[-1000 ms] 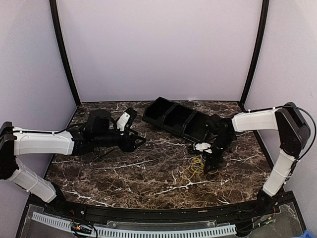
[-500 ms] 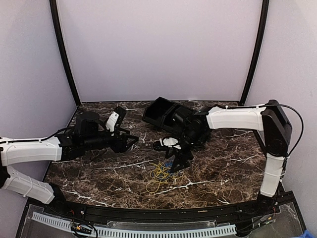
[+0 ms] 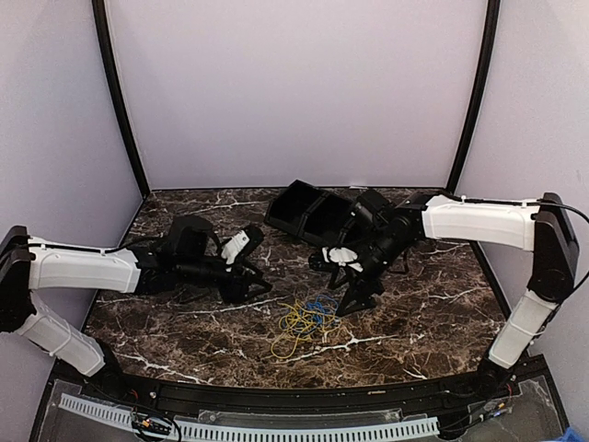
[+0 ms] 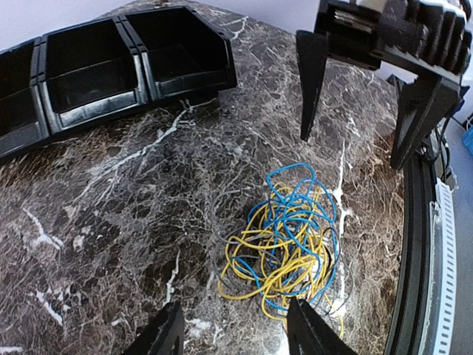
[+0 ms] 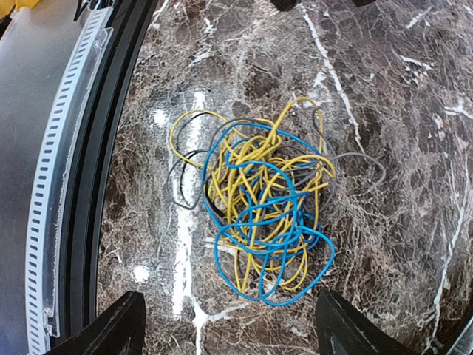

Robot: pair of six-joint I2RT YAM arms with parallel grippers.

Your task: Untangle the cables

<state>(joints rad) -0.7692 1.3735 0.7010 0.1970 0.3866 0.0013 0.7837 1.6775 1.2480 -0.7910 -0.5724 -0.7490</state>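
Note:
The cables [image 3: 305, 322] lie in one tangled heap on the marble table: yellow and blue loops wound through each other, with a thin grey wire among them. The heap shows in the left wrist view [image 4: 290, 235] and the right wrist view [image 5: 260, 214]. My left gripper [image 3: 260, 285] is open and empty, just left of the heap, fingertips pointing at it [image 4: 236, 333]. My right gripper [image 3: 357, 295] is open and empty, above the heap's right side [image 5: 230, 325]. Its two fingers also hang in the left wrist view [image 4: 358, 137]. Neither gripper touches the cables.
A black bin with three compartments [image 3: 296, 219] stands at the back centre, behind the right arm, and shows in the left wrist view [image 4: 100, 96]. The table's black front rail and white slotted strip [image 5: 70, 185] run close to the heap's near side.
The right gripper dragged the cables leftward across the table, then let go and drew back to the right. The left gripper has moved toward the table's front, closer to the heap.

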